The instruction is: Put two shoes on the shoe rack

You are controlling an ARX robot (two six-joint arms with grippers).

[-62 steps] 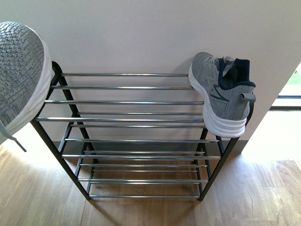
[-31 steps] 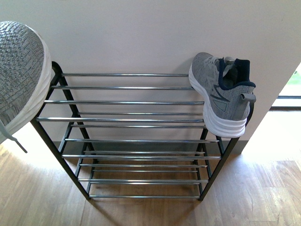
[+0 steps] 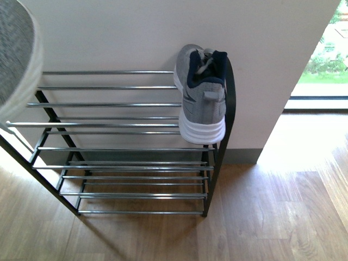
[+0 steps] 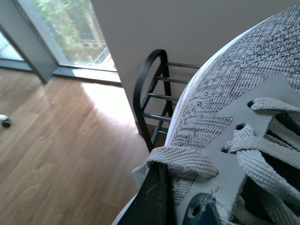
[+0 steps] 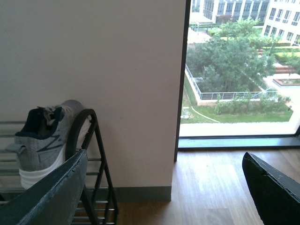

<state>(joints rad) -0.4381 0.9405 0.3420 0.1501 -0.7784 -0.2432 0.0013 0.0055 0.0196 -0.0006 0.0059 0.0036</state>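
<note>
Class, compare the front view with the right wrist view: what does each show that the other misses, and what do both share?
Front view only: the second shoe, raised at upper left, and the shoe rack at full width with its lower tiers. Right wrist view only: the right hand, open, and buildings outside the window. Both: the placed shoe at the rack's right end, the wall, the wooden floor.

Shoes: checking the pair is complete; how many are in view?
2. Placed shoe: right end of the shoe rack's top tier. Held shoe: raised at the rack's left end. None seems hidden.
</note>
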